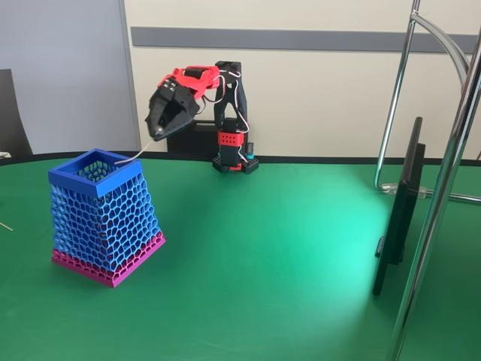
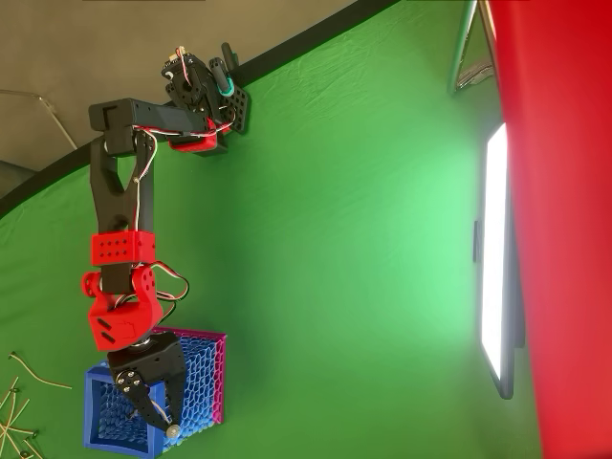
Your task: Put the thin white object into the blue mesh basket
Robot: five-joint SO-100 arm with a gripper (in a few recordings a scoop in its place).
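A red and black robot arm (image 1: pixel 225 98) stands at the far edge of a green table (image 1: pixel 270 248) and reaches out over a blue mesh basket (image 1: pixel 105 218). In the fixed view its black gripper (image 1: pixel 155 135) points down and to the left, with the tips just above the basket's back right corner. The two fingers (image 1: pixel 174 119) are drawn together to a narrow point, pinching the upper end of a thin white strip (image 1: pixel 135 156).

The strip runs from the fingertips down and to the left. Its long axis slopes gently, closer to level than upright. Its lower end reaches the dark blue rim (image 1: pixel 83 183) near the inner edge of the opening. Whether that end touches the rim or hangs just clear of it cannot be told. The strip is very slender and shows a slight curve.

The basket sits below and to the left of the fingers. It widens toward a magenta band (image 1: pixel 105 271) at its base and stands upright on the table.

In the overhead view the gripper (image 2: pixel 164 421) sits over the basket (image 2: pixel 115 421), at the side next to the magenta band (image 2: pixel 218 373). A small pale knob (image 2: pixel 173 431) shows just beside the fingertips. Several thin pale sticks (image 2: pixel 19 402) lie on the table, well apart from the fingers, beyond the basket's left side.

No readable writing, label or brand shows on any object.
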